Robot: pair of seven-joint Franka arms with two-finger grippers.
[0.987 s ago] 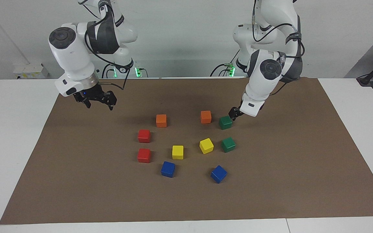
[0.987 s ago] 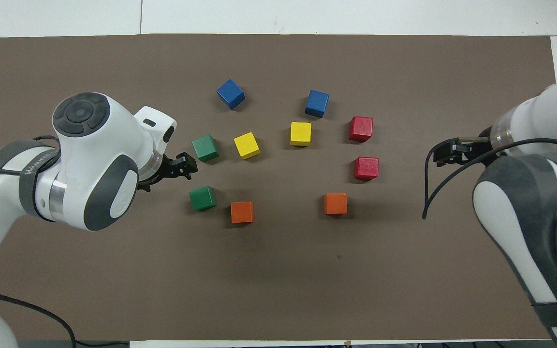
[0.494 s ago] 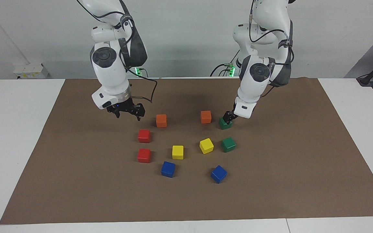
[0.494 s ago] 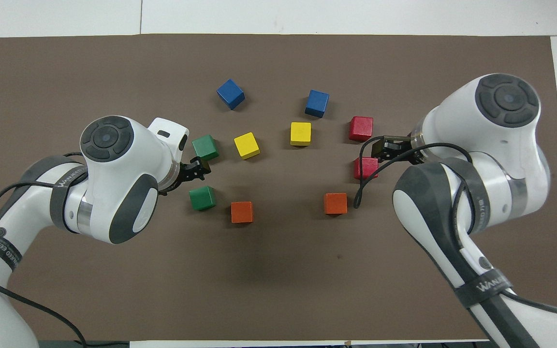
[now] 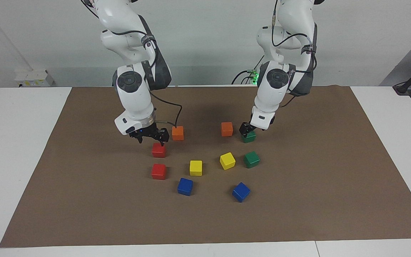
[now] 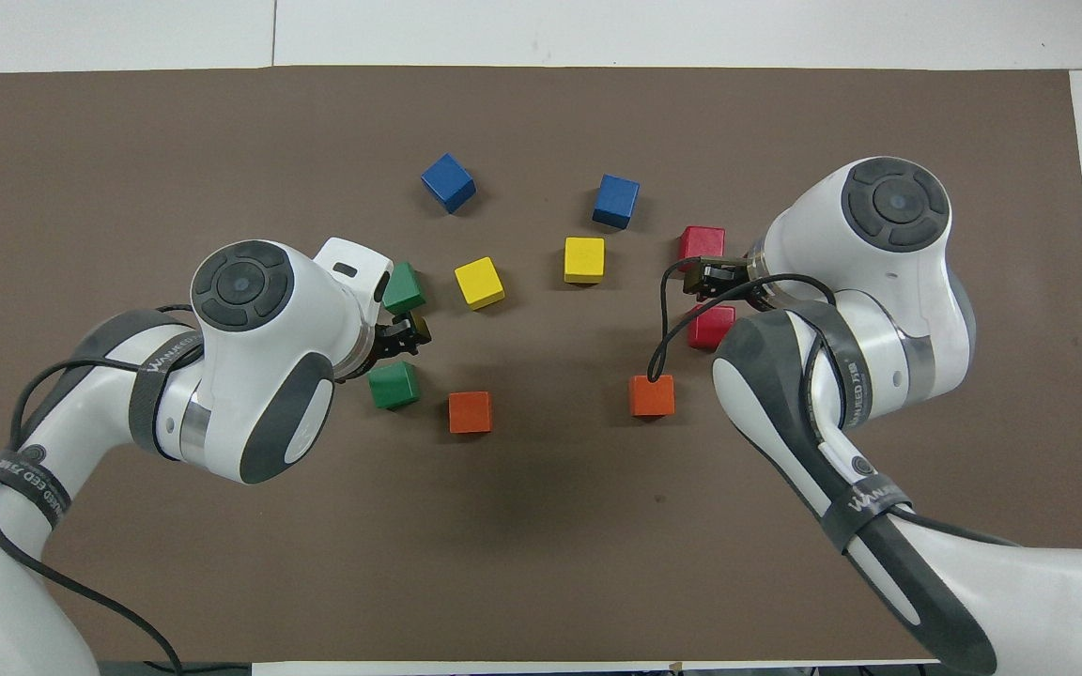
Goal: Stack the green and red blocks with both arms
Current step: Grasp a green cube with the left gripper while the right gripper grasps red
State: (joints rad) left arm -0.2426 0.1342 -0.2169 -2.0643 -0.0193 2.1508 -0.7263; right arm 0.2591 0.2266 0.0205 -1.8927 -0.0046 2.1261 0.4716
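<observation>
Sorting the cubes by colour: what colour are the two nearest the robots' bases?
Orange, both cubes; clearest in the facing view.

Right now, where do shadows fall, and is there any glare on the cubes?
Facing view: soft shadows pool on the brown mat under both arms, near the orange cubes; no strong glare. Overhead view: a faint dark patch sits on the mat nearer the robots than the cubes; the blue cubes show only mild sheen.

Both arms bent steeply down, wrists low. Left gripper [image 5: 247, 129] with fingers parted; right gripper [image 5: 151, 136] likewise spread wide, pointing downward, nothing held.
</observation>
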